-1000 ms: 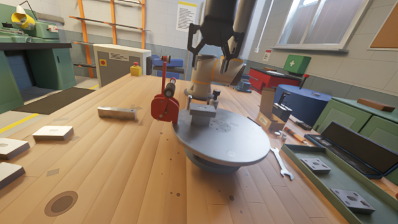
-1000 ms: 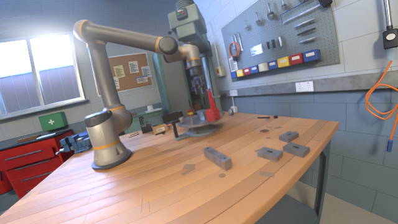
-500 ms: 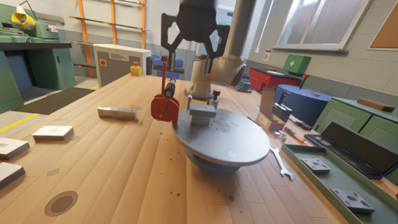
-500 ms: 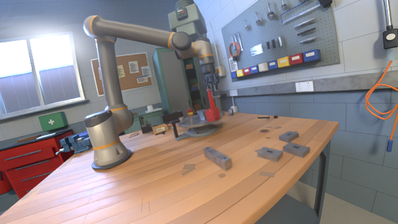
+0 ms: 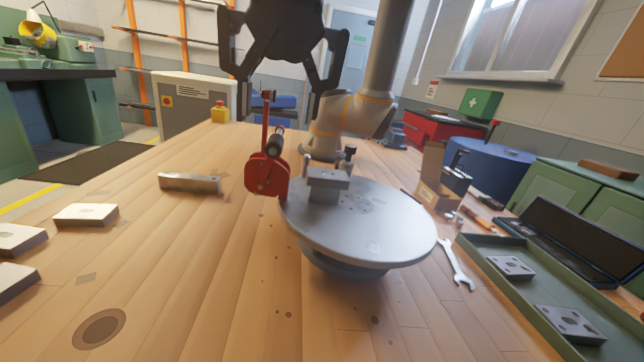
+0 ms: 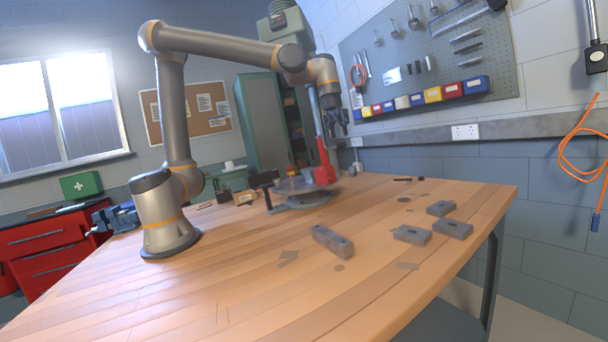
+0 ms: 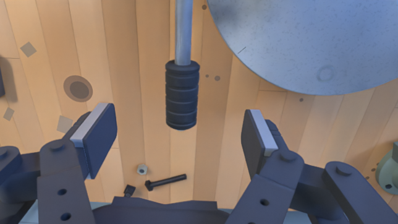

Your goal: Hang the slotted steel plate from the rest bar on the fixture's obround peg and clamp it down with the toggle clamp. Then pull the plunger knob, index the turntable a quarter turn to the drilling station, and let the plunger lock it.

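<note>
The red toggle clamp (image 5: 266, 172) stands at the left edge of the grey turntable (image 5: 360, 220), its thin red handle upright, and a grey steel plate (image 5: 327, 178) sits on the fixture block just right of it. My gripper (image 5: 277, 107) hangs above the clamp handle, open and empty. From the wrist camera, the clamp's black ribbed grip (image 7: 181, 94) lies between and ahead of my fingers (image 7: 182, 136), with the turntable (image 7: 309, 40) at upper right. A black plunger knob (image 5: 350, 150) stands behind the fixture.
A green tray (image 5: 555, 295) with two square plates lies at the bench's right edge, a wrench (image 5: 457, 265) beside it. A steel rest bar (image 5: 190, 182) and several spare plates (image 5: 86, 214) lie to the left. A bolt (image 7: 165, 182) and nut lie under my wrist.
</note>
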`<state>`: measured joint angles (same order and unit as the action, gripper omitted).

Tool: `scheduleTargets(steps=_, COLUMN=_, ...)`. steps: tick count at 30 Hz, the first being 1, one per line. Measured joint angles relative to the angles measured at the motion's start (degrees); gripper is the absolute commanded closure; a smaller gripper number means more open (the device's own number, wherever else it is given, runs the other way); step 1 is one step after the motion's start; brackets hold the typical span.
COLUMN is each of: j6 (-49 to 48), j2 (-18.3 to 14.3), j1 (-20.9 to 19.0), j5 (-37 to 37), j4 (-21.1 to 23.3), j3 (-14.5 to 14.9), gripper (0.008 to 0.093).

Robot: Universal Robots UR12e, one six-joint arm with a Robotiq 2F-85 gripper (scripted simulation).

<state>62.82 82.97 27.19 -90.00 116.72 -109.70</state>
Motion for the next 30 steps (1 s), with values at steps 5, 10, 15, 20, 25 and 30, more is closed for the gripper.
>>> scheduleTargets(steps=5, j6=0.0, j2=0.0, j1=0.0, j5=0.0, j4=0.0, j3=0.0, gripper=0.0299)
scheduleTargets(steps=10, j6=0.0, j2=0.0, j1=0.0, j5=0.0, j4=0.0, j3=0.0, gripper=0.0399)
scheduleTargets(steps=15, j6=0.0, j2=0.0, j1=0.0, j5=0.0, j4=0.0, j3=0.0, gripper=0.0484)
scheduleTargets(steps=20, j6=0.0, j2=0.0, j1=0.0, j5=0.0, j4=0.0, j3=0.0, gripper=0.0484)
scheduleTargets(steps=25, j6=0.0, j2=0.0, j1=0.0, j5=0.0, j4=0.0, j3=0.0, gripper=0.0484)
scheduleTargets(steps=30, j6=0.0, j2=0.0, j1=0.0, j5=0.0, j4=0.0, j3=0.0, gripper=0.0484)
